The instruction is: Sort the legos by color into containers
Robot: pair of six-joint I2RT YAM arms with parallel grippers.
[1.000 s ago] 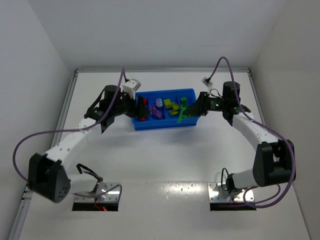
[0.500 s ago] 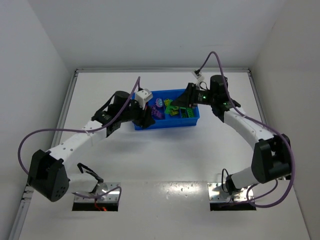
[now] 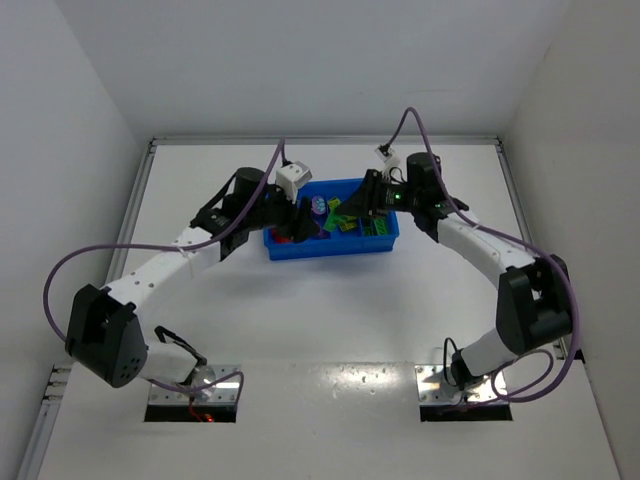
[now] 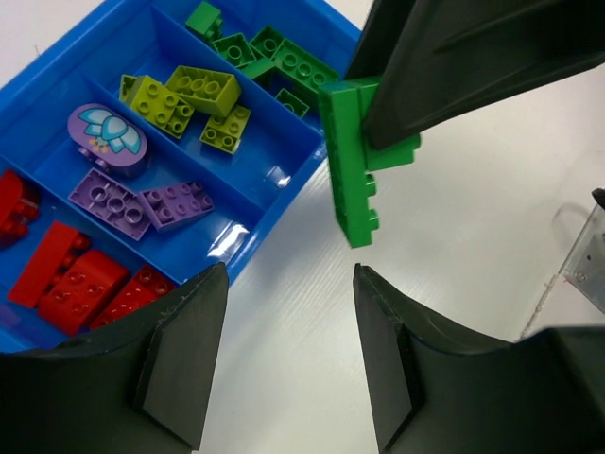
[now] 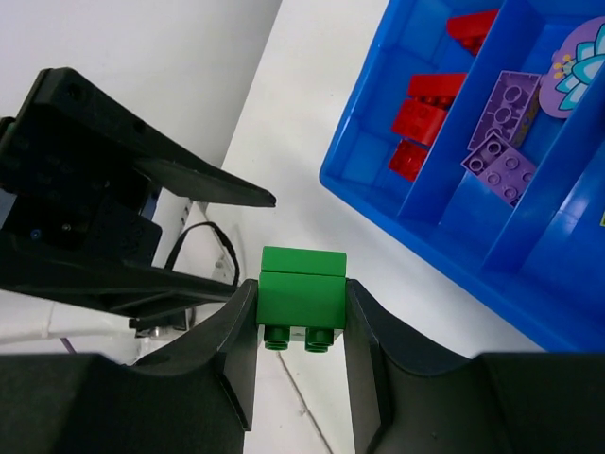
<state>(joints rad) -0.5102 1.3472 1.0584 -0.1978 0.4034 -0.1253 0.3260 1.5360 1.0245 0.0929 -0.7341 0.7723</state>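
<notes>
The blue tray (image 3: 335, 250) lies at the table's far middle, with red (image 4: 76, 279), purple (image 4: 142, 200), yellow-green (image 4: 194, 95) and green legos (image 4: 274, 57) each in their own compartment (image 4: 57, 142). My right gripper (image 5: 302, 317) is shut on a green lego (image 5: 302, 288), a stack of two, and holds it in the air by the tray (image 5: 567, 246). The green lego also shows in the left wrist view (image 4: 352, 165). My left gripper (image 4: 288, 284) is open and empty, facing the right gripper (image 3: 345, 210) closely above the tray's left half (image 3: 303, 222).
A purple oval piece with a flower print (image 4: 109, 137) lies in the purple compartment. White walls rise close behind and beside the table. Purple cables loop off both arms.
Both arms have swung inward over the tray. My right gripper has carried the green lego leftward, and my left gripper has moved right to meet it.
</notes>
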